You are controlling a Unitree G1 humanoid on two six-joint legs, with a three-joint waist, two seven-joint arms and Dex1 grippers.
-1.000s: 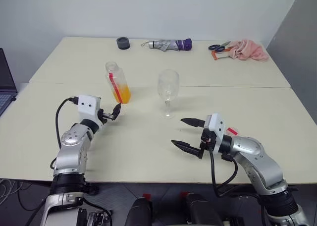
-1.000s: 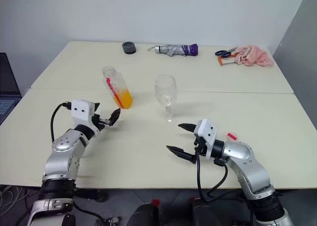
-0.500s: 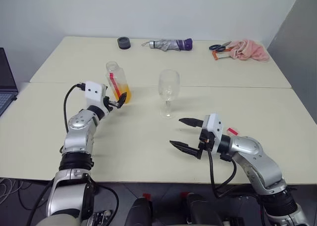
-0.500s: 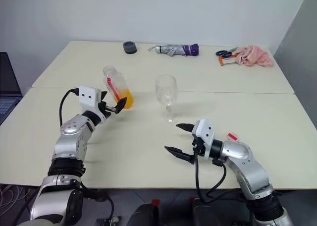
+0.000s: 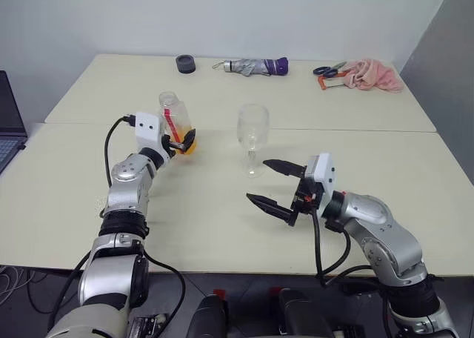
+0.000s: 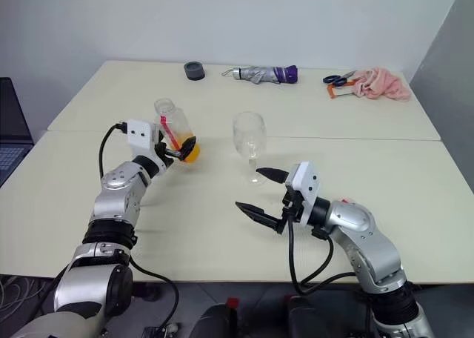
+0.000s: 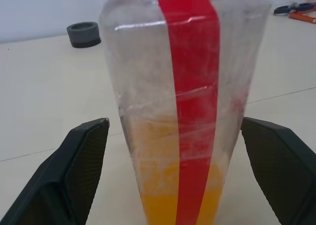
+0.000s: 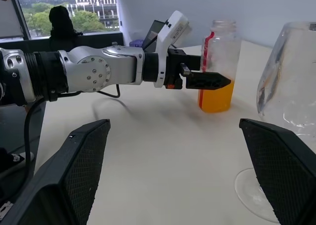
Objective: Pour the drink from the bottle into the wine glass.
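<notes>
My left pincer has come forward and, spread wide, now straddles the bottle standing mid-surface, left of the wine glass. I judge it's ready to clamp. My right pincer waits spread.

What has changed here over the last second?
The left claw advanced to the bottle and now brackets it, open, without gripping. The right claw rose slightly toward the wine glass, open. Bottle and glass stayed upright in place.
</notes>
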